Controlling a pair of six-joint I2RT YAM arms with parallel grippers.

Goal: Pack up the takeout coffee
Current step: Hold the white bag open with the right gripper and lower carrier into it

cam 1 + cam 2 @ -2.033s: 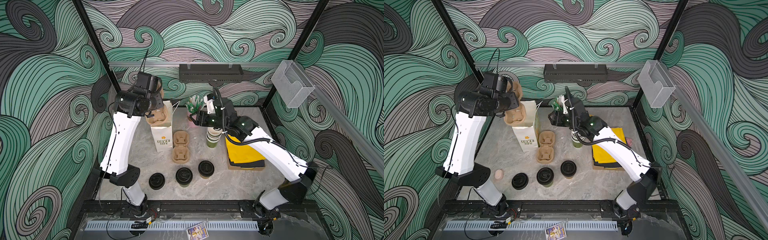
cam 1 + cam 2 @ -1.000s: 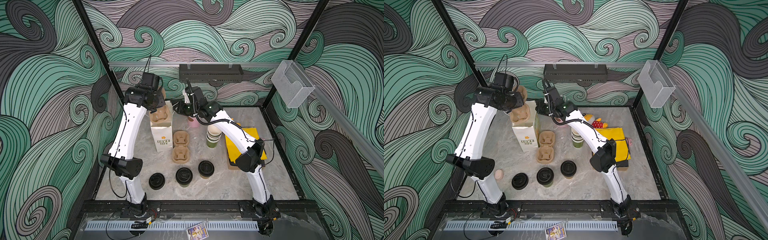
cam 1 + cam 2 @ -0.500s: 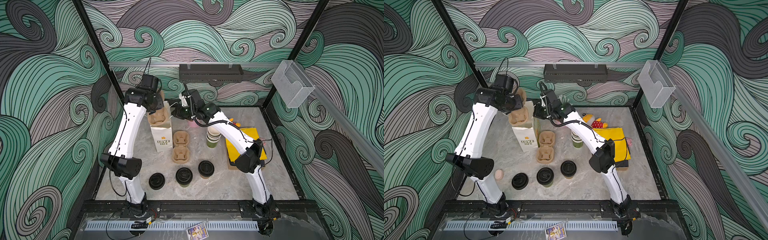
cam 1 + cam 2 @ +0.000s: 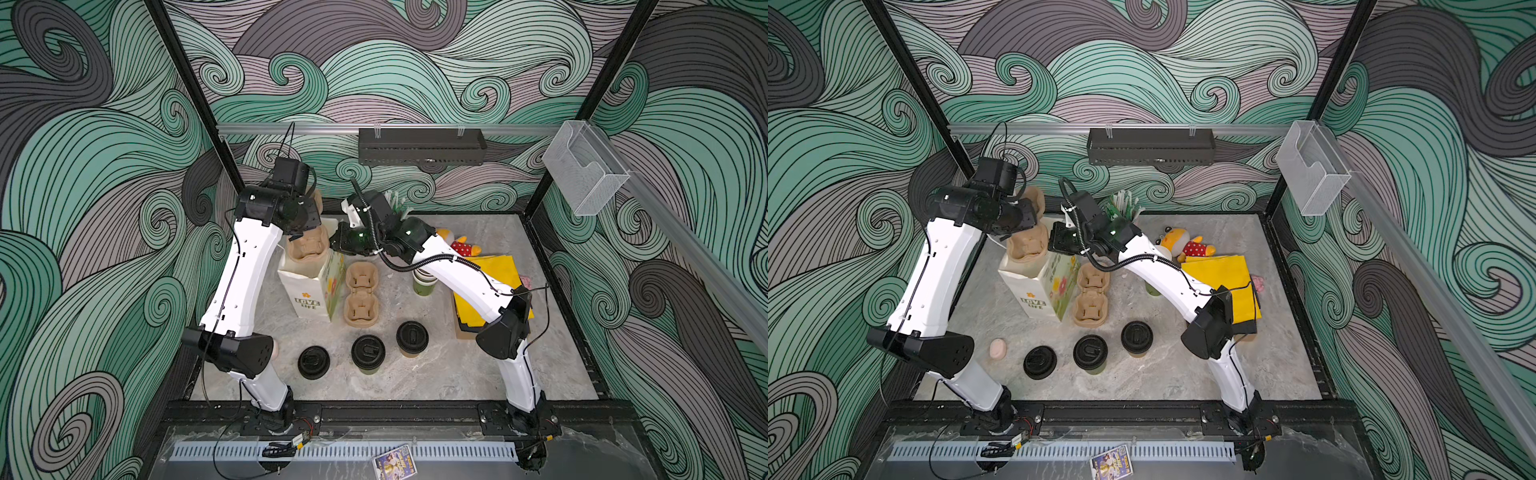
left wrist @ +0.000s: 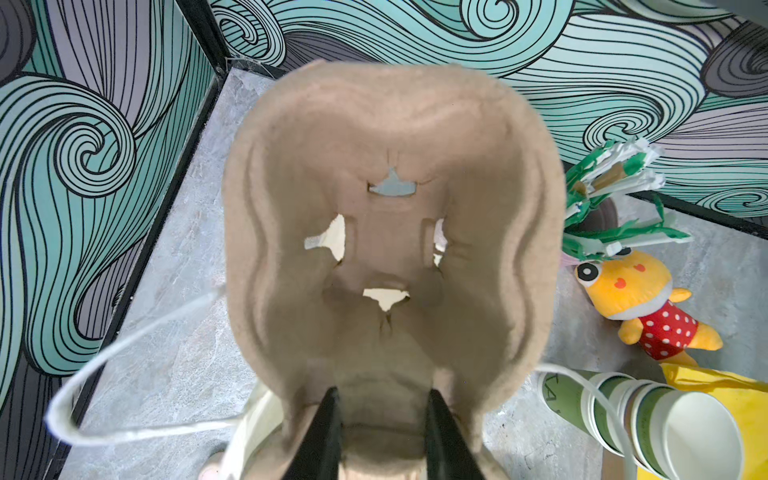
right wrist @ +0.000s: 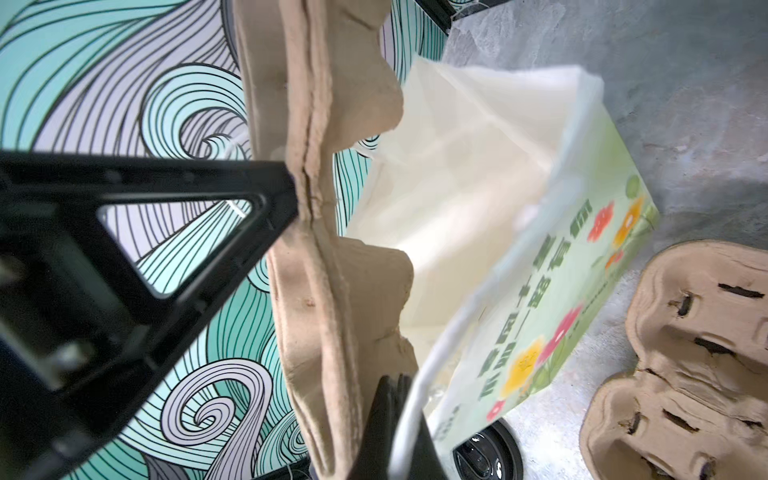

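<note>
Two lidded cups, the green cup (image 4: pixel 368 353) and the brown cup (image 4: pixel 412 337), stand side by side near the front edge of the tabletop (image 4: pixel 457 374). Behind them, the left gripper (image 5: pixel 384 436) grips a cardboard cup carrier (image 5: pixel 386 166) upright in the mouth of the paper bag (image 4: pixel 307 291). The right gripper (image 6: pixel 392 415) is clenched on the bag's white handle (image 6: pixel 440 345).

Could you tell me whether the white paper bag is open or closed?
Open: the paper bag stands with its mouth spread, and the right wrist view looks into its white inside.
</note>
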